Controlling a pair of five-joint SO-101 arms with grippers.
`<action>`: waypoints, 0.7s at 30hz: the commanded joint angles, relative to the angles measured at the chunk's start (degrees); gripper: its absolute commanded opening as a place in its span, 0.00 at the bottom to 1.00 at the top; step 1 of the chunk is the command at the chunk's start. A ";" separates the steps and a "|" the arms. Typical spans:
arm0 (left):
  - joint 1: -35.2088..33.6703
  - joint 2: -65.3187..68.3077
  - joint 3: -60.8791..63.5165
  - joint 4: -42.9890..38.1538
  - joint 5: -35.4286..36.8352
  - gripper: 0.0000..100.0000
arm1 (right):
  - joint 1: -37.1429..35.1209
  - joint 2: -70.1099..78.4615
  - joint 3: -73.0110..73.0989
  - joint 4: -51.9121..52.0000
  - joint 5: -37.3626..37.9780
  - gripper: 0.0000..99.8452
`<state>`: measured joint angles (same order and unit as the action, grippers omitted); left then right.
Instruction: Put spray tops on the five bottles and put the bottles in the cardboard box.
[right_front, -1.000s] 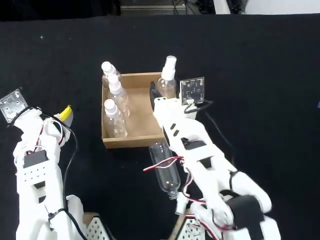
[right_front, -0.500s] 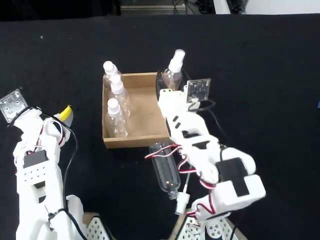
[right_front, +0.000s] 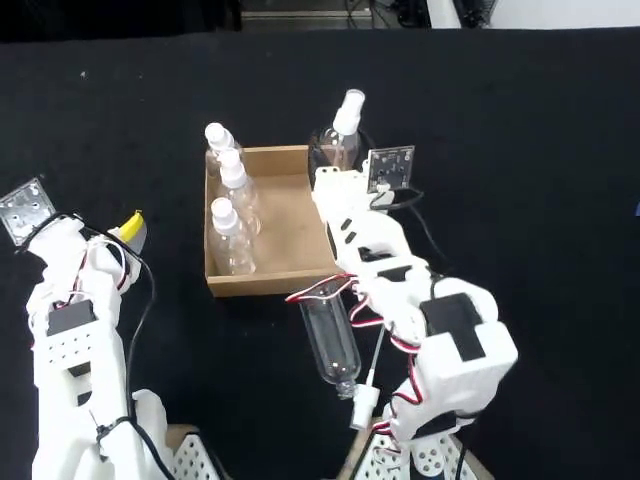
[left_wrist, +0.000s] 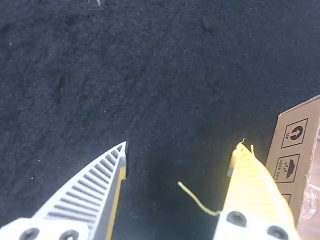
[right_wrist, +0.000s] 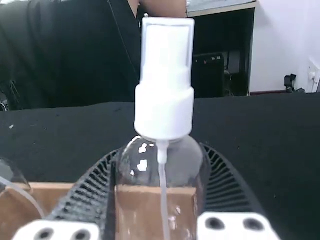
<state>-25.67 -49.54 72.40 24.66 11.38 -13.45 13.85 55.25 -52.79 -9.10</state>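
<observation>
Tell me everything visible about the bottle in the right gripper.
The bottle is clear plastic, upright, with a white spray top fitted and a thin dip tube inside. The right gripper is shut on its body from both sides. It is at the far right corner of the cardboard box; whether it rests inside is unclear.

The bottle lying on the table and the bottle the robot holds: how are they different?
The held bottle stands upright in the right tool; the table bottle lies on its side. The held bottle wears a white spray top; the table bottle's neck is bare. Both are clear.
</observation>
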 joint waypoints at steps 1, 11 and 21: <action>-0.22 -0.18 -0.66 -0.97 0.26 0.31 | 0.88 0.66 -3.03 -1.58 -0.26 0.12; -0.13 -0.18 -1.01 -0.97 0.35 0.31 | 0.70 6.90 -7.43 -1.67 0.09 0.12; 3.65 -0.62 -0.84 -0.97 0.18 0.31 | -1.58 7.43 -7.08 -1.14 4.92 0.12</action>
<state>-23.91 -49.54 72.40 24.66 11.38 -13.71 21.05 50.51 -53.41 -4.88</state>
